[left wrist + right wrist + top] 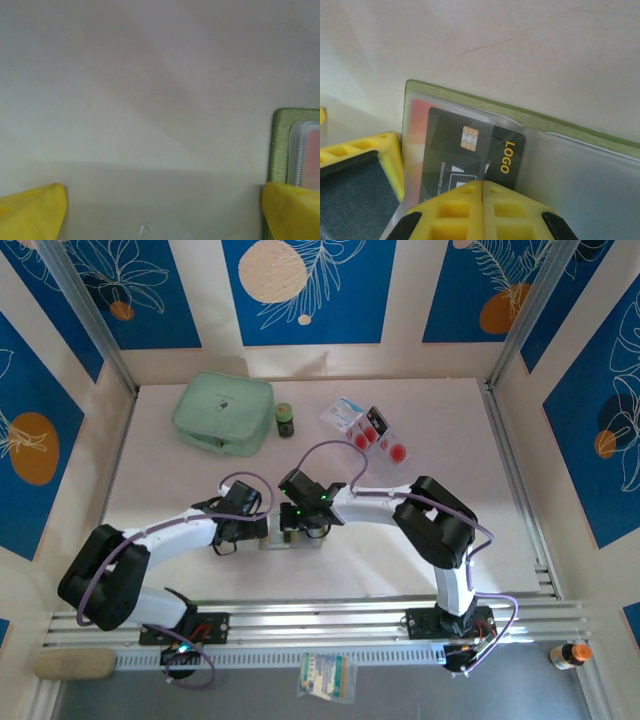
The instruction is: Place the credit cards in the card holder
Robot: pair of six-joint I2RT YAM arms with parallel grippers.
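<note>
**Right end effector shut at a black card, card holder open on the desk**

1. Right end effector (482, 197): the yellow fingertips (455, 212) are pressed together with no gap. They meet over the near edge of a black card (465, 150). Whether the card is pinched or only touched cannot be told.
2. Black card: chip and the word LOGO face up. Its far edge lies under a clear sleeve (580, 170), and a reddish card (417, 112) shows beneath it at the left.
3. Card holder (555, 126): olive-green and opened flat on the desk (530, 45). In the top view it lies mid-desk towards the near side, between the two wrists.
4. Left end effector (162, 212): the jaws stand wide and hold nothing. One fingertip (290, 210) overlaps the holder's corner and the other hangs over bare desk. That same finger sits just beside the holder's left edge in the right wrist view.
5. Far side of the desk, well apart from the holder:
   - red-dot cards (383, 440), fanned out
   - white-and-blue sachet (347, 410), touching the red-dot cards
   - small dark jar (285, 420)
   - mint-green zip pouch (222, 413), left of the jar
</note>
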